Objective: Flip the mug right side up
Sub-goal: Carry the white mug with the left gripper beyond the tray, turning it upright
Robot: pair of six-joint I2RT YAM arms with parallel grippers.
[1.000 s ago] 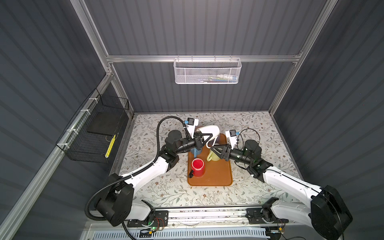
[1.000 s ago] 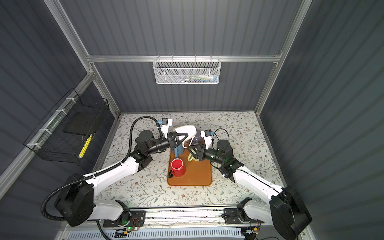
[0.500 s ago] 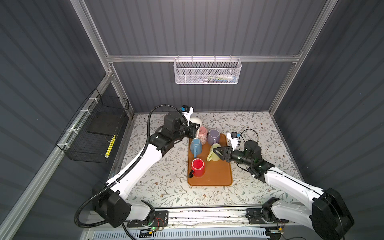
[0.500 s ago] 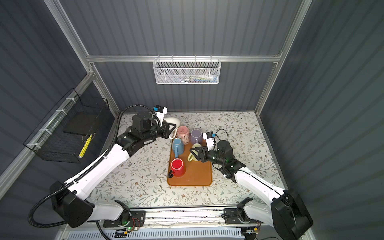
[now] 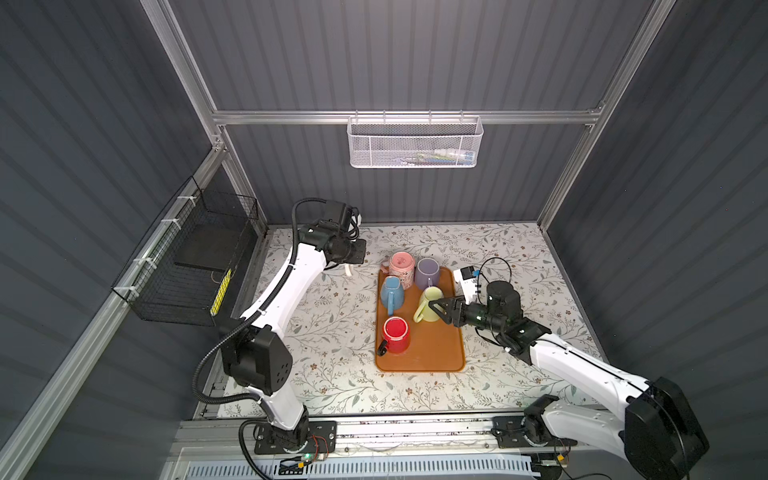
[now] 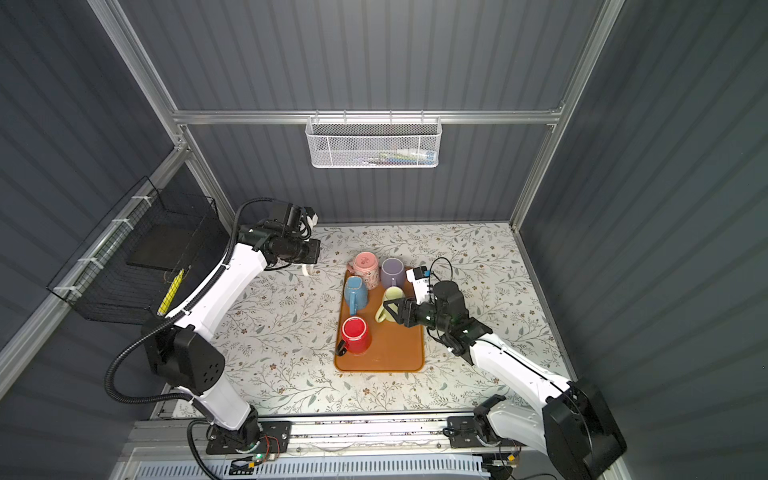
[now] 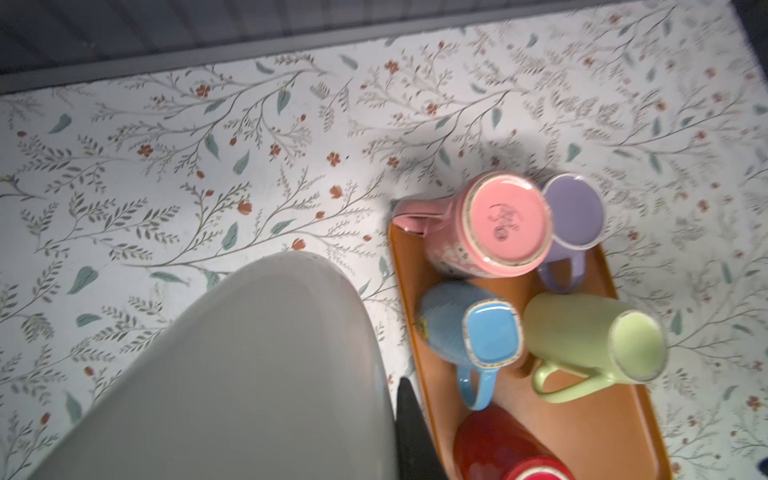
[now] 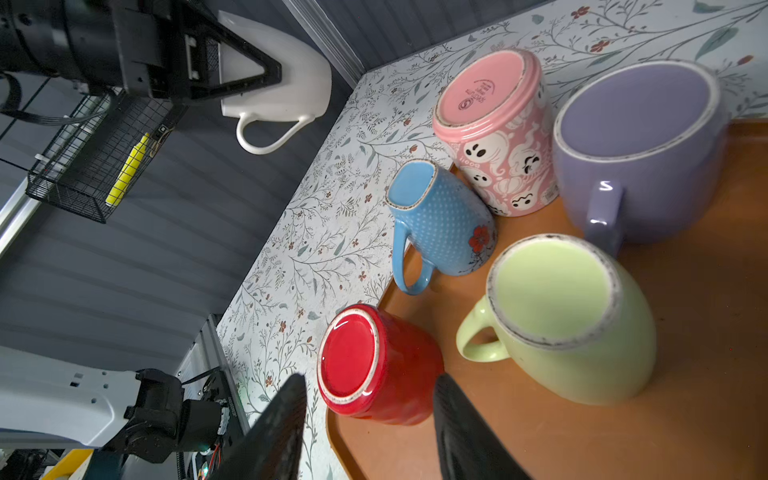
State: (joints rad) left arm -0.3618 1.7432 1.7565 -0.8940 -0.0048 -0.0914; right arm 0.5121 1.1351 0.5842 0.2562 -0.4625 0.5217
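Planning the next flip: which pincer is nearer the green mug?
Right. The right pincer hovers beside the green mug over the tray; the left pincer is beyond the tray's far-left corner, shut on the white mug.

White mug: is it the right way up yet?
Not finished yet. Done: the white mug is off the orange tray. In hand: the left gripper grips it in the air above the flowery table. Left: turning it open end up and setting it down.
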